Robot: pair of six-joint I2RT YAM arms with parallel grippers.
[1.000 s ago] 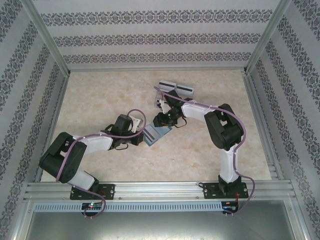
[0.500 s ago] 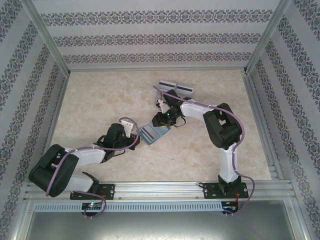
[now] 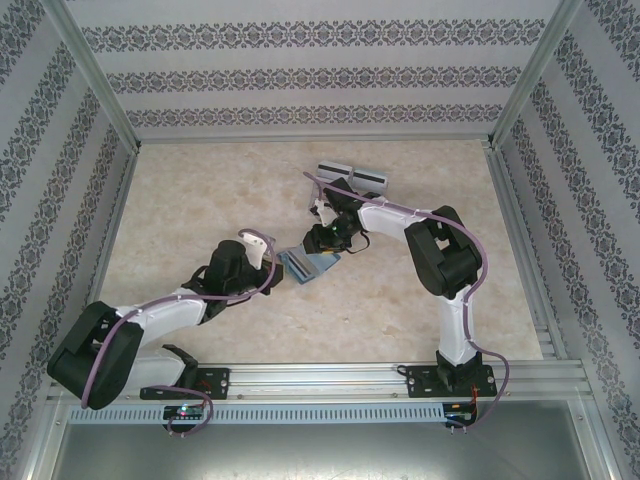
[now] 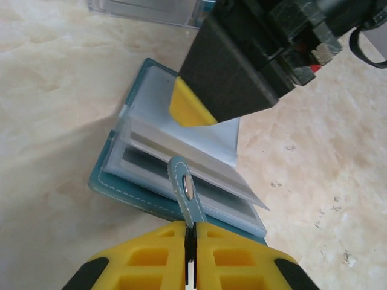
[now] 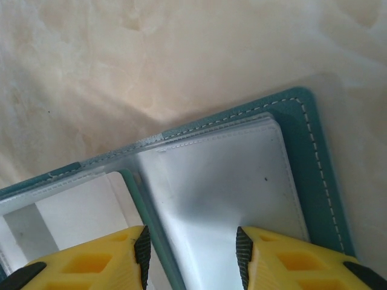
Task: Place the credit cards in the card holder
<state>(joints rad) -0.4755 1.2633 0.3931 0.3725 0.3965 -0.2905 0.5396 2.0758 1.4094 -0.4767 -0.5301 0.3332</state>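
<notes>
The card holder lies open on the table, teal-blue with clear sleeves. A white-grey credit card with a dark stripe sits in one sleeve, and the right wrist view shows a white card in the left pocket. My left gripper is shut on the holder's snap strap at the near edge. It reaches the holder from the left. My right gripper stands open, its tips down on the clear sleeve. One of its fingers presses the page from the far side.
A clear case with grey, dark-striped cards lies at the back behind the right arm; its edge shows in the left wrist view. Metal frame rails bound the marbled table.
The left arm has swung its elbow down and to the left, and its gripper has turned. The card holder has slid slightly left. The right gripper has stayed on the holder.
</notes>
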